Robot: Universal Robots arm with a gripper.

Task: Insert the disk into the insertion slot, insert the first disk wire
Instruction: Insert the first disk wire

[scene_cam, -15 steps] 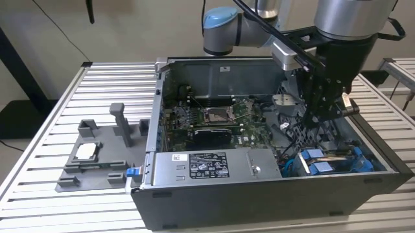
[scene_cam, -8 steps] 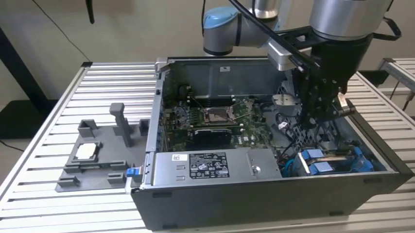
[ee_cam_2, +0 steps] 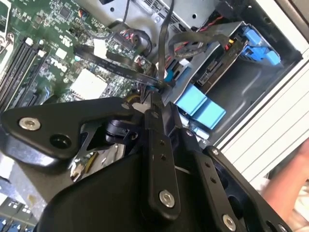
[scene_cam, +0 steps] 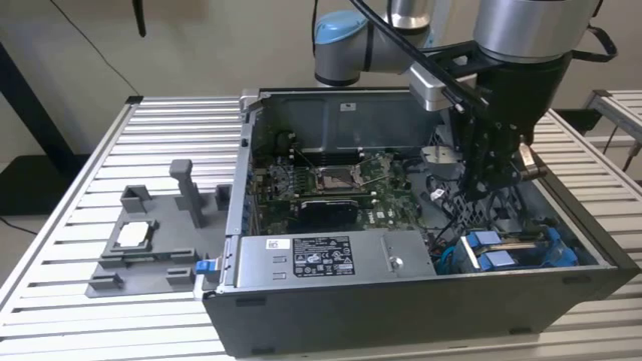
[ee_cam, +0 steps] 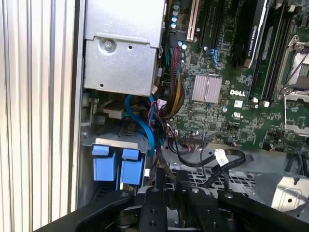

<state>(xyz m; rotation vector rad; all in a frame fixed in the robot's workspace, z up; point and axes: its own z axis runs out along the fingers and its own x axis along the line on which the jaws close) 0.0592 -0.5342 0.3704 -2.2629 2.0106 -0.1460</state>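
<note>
Disk (ee_cam_2: 217, 70), a flat silver-grey metal drive in a bright blue plastic carrier, lay seated in the insertion slot (ee_cam_2: 188, 79), a narrow grey sheet-metal bay with blue clips, toward the exterior view's right. Around it, a dark grey steel computer case (scene_cam: 401, 316) stood open on a ribbed aluminium table (scene_cam: 171, 128). Inside the case lay a green circuit board (scene_cam: 331, 184) and a silver labelled power-supply box (scene_cam: 331, 259). The black, hard-edged gripper (ee_cam_2: 155, 96) hung beside the bay, its fingers slightly apart near a thin, limp black wire (ee_cam_2: 161, 43). Judging by this, the wire step was in hand. It would go best with the plug held square to the drive's port and pushed straight, with the slack kept off the neighbouring red and yellow leads (ee_cam: 176, 92).
</note>
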